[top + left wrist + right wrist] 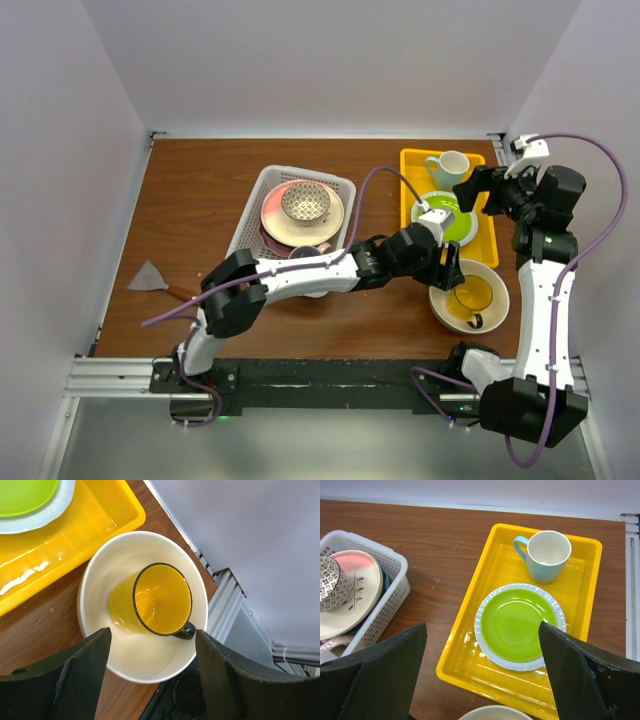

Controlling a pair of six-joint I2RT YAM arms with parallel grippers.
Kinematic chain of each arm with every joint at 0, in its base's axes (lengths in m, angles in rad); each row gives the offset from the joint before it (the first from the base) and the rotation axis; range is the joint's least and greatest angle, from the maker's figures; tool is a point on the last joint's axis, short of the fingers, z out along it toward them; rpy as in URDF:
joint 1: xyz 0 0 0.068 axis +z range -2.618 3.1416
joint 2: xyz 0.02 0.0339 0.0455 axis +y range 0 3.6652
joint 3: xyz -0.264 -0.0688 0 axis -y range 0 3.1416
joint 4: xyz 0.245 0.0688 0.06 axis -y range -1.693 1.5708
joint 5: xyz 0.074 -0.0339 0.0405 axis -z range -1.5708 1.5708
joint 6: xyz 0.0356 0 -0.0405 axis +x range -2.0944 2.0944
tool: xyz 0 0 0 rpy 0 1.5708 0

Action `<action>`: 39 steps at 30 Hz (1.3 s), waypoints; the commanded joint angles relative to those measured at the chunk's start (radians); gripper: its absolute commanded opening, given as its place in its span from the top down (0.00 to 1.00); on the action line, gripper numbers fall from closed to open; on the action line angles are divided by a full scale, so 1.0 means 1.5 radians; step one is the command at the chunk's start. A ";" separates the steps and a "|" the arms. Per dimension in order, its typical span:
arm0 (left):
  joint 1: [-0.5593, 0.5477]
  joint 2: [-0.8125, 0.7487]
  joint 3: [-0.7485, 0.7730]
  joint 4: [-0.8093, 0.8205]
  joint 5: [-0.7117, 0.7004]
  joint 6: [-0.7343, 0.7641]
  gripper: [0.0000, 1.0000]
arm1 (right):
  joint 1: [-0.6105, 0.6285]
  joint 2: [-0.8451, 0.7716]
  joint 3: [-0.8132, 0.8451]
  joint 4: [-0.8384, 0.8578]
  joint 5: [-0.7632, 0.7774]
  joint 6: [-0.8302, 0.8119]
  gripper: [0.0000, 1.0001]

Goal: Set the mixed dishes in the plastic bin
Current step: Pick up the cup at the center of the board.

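The left arm (300, 272) reached across the surface (200, 200) to the right side, and its jaws stood above the large cream bowl (115, 560). This bowl sat on the surface just beside the near corner of the yellow tray (85, 535), well apart from the plastic bin (262, 195).

Inside the bowl lay the yellow mug (162, 600). It was tilted, with its mouth turned up to the wrist camera and its dark handle (186, 630) close to the bowl's wall. In the left wrist view the two jaws were apart, one at each lower corner of the picture, and the near part of the bowl's rim showed between them. The mug was a little beyond the tips, not between them. Nothing was clamped, and I could not tell if a jaw touched the rim.

The right arm (545, 290) held its jaws over the yellow tray. They were wide apart and gripped nothing. Below them a green plate (517, 625) rested on a pale blue plate (485, 645), and a light blue mug (547, 555) stood upright at the tray's far end.

The bin stood left of the tray. In it was a pink-and-cream plate (362, 580), with the small patterned bowl (305, 202) resting on top of it.
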 commanded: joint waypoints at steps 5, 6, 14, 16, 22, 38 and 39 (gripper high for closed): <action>-0.011 0.091 0.169 -0.073 -0.031 -0.017 0.37 | -0.010 -0.017 -0.003 0.013 -0.003 -0.006 0.03; -0.011 0.112 0.181 -0.082 -0.034 -0.017 0.38 | -0.011 -0.016 -0.003 0.013 -0.003 -0.006 0.03; -0.021 0.178 0.270 -0.161 -0.069 0.004 0.45 | -0.016 -0.014 -0.006 0.014 -0.004 -0.009 0.03; -0.025 0.190 0.285 -0.176 -0.076 0.012 0.47 | -0.017 -0.015 -0.005 0.013 -0.005 -0.010 0.03; -0.038 0.220 0.318 -0.206 -0.111 0.030 0.50 | -0.017 -0.013 -0.006 0.014 -0.008 -0.009 0.03; -0.063 0.266 0.385 -0.250 -0.201 0.080 0.78 | -0.020 -0.008 -0.008 0.014 -0.012 -0.010 0.03; -0.064 0.264 0.385 -0.250 -0.200 0.080 0.86 | -0.020 -0.009 -0.008 0.015 -0.012 -0.010 0.03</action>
